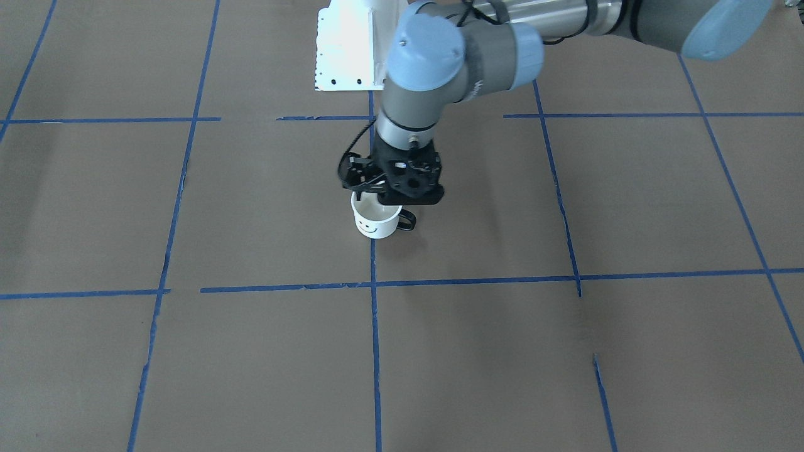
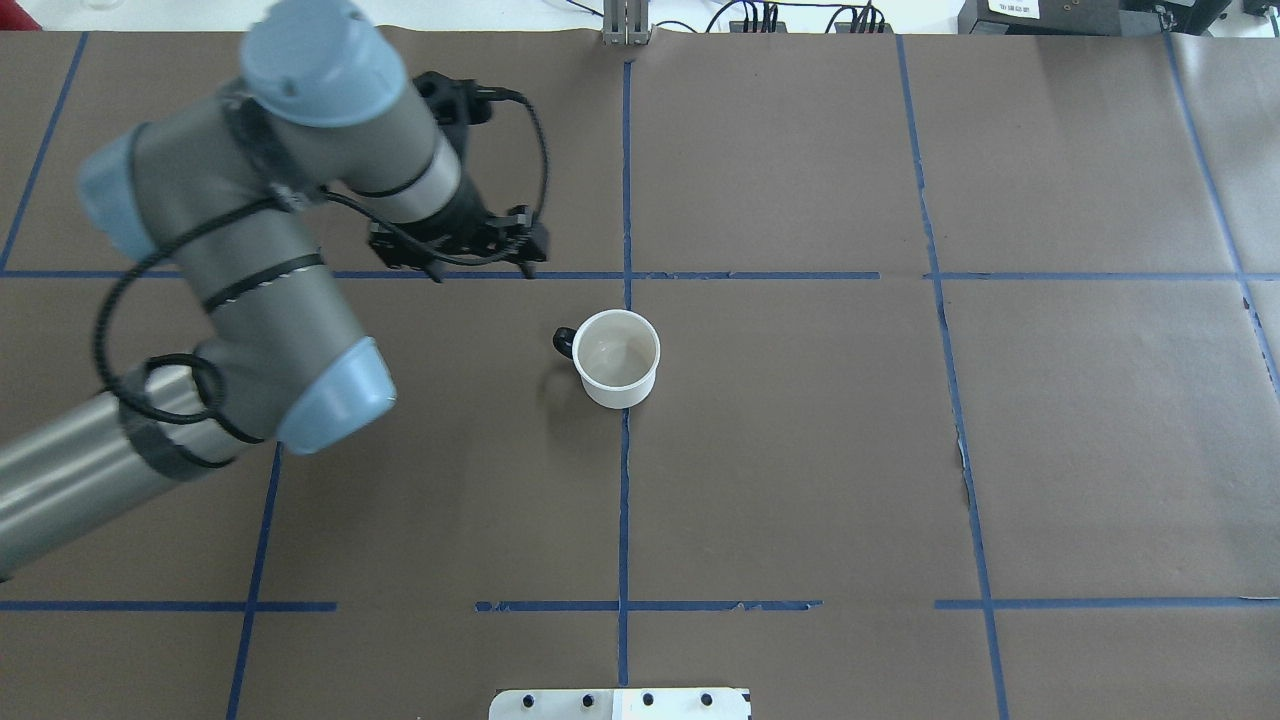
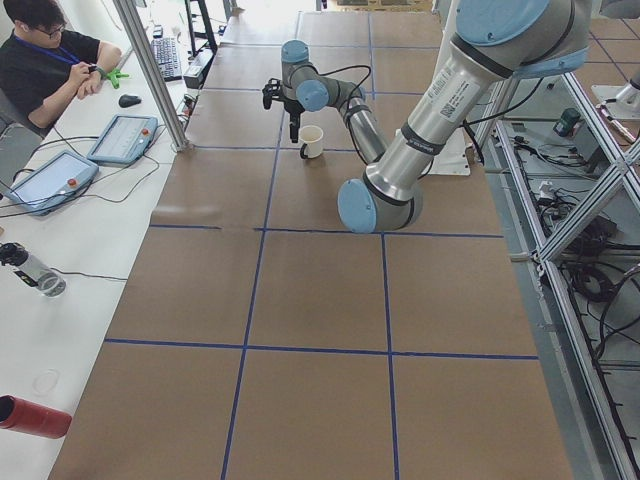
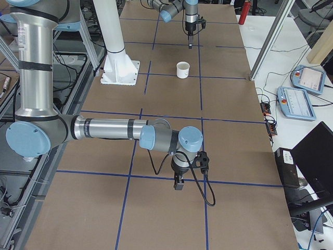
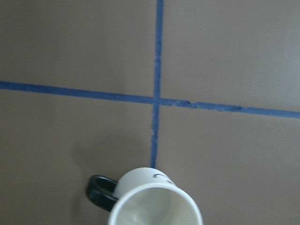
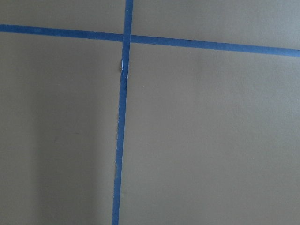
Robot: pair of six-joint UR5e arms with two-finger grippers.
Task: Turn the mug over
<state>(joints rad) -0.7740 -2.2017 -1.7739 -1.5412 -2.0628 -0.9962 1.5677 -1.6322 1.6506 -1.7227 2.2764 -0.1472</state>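
The white mug (image 2: 618, 358) stands upright, mouth up, at the table's middle on a blue tape line. Its black handle (image 2: 564, 342) points toward my left side, and the smiley face (image 1: 369, 230) faces away from me. It also shows at the bottom of the left wrist view (image 5: 154, 201). My left gripper (image 2: 482, 270) points down, is open and empty, and hangs above the table just beyond the mug, apart from it. My right gripper (image 4: 178, 185) hovers low over bare table far off to my right; whether it is open or shut I cannot tell.
Brown paper with blue tape grid lines (image 2: 624, 500) covers the table. The white base plate (image 2: 620, 703) sits at the near edge. An operator (image 3: 50, 60) with tablets sits at a side desk beyond the far edge.
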